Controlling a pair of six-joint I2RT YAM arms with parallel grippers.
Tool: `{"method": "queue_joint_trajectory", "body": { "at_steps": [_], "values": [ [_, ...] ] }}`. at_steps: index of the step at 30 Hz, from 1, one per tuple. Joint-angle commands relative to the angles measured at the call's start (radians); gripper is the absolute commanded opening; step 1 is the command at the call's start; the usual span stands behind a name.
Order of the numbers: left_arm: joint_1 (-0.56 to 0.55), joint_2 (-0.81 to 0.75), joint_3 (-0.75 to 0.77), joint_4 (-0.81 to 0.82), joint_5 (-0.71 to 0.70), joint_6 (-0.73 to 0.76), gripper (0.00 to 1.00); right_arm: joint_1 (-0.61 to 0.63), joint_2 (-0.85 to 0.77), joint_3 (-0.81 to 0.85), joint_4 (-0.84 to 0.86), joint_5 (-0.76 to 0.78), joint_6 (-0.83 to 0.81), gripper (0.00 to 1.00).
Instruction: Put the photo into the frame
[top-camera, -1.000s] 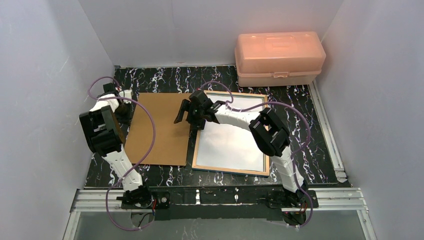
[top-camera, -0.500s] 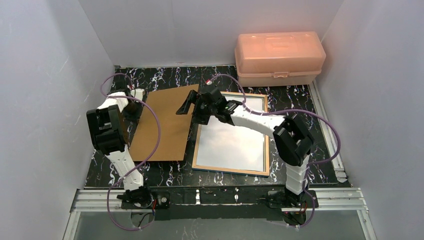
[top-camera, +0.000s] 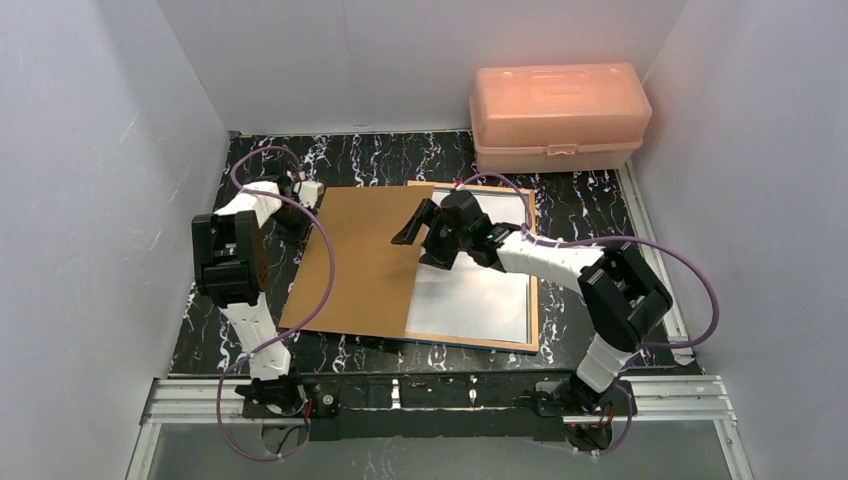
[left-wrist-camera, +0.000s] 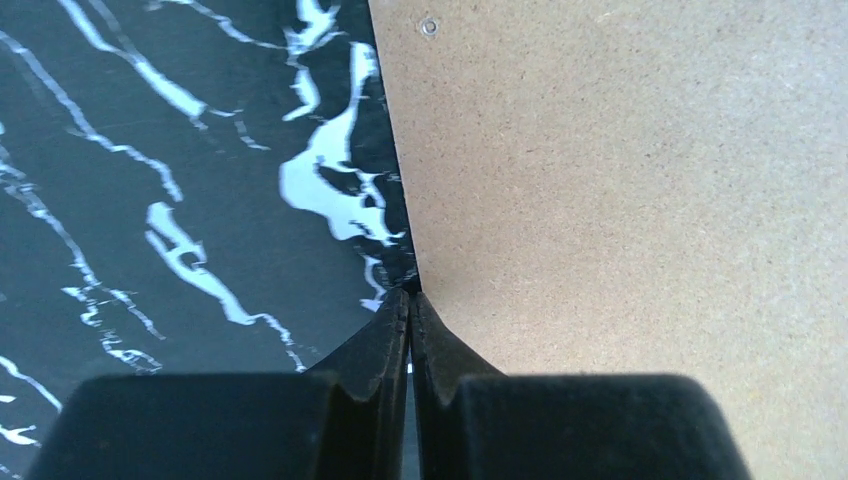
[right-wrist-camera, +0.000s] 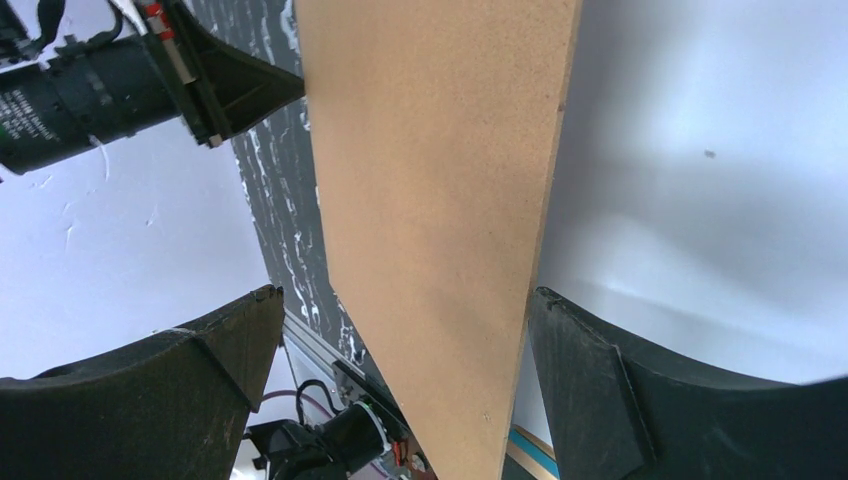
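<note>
Leftmost, the white-and-black left arm (top-camera: 232, 255), trailing a purple cable (top-camera: 318, 280), reaches to the left edge of a flat rectangular backing board (top-camera: 365, 260). The board is plain brown fibreboard with a fine, matte grain. The left jaws are pressed together, and their black pointed tips meet the board's left edge without clamping it. The board's right strip lies over the left side of the frame (top-camera: 533, 300). There the right jaws stand wide apart, the board's thin edge between their curved black fingers (right-wrist-camera: 600, 400), which do not touch it. The frame lies flat right of centre, with a light wood-coloured rim uppermost and a sliver of blue along its near edge. Inside it is a smooth white rectangle (top-camera: 470, 300); I cannot tell whether that is paper or glass. Behind it, at the back right, stands a translucent pink plastic box (top-camera: 558, 115) with rounded corners and a latch. The counter (top-camera: 600, 210) is glossy black with white marble veining. Plain white walls (top-camera: 400, 60) close it in on three sides.
</note>
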Motion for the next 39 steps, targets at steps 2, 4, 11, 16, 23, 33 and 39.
{"method": "queue_joint_trajectory", "body": {
  "at_steps": [2,4,11,16,23,33,39],
  "values": [
    [-0.059,0.029,-0.043,-0.133,0.174,-0.046,0.01,-0.027,-0.078,-0.069,0.157,-0.023,0.029,0.99],
    [-0.059,0.030,-0.039,-0.135,0.164,-0.045,0.01,-0.036,-0.077,-0.090,0.159,-0.032,0.025,0.99],
    [-0.059,0.016,-0.048,-0.139,0.126,-0.033,0.00,-0.072,-0.047,-0.134,0.127,-0.062,-0.026,0.99],
    [-0.055,0.012,-0.039,-0.150,0.120,-0.032,0.00,-0.093,-0.050,-0.116,0.034,-0.052,-0.111,0.99],
    [-0.043,0.015,-0.034,-0.156,0.099,-0.036,0.00,-0.110,-0.063,-0.083,-0.129,-0.013,-0.248,0.99],
    [-0.034,-0.004,-0.031,-0.165,0.115,-0.043,0.00,-0.114,-0.044,-0.093,-0.065,-0.043,-0.244,0.99],
    [-0.030,0.002,-0.033,-0.165,0.125,-0.047,0.00,-0.115,-0.004,-0.104,0.024,-0.085,-0.208,0.99]
  ]
}}
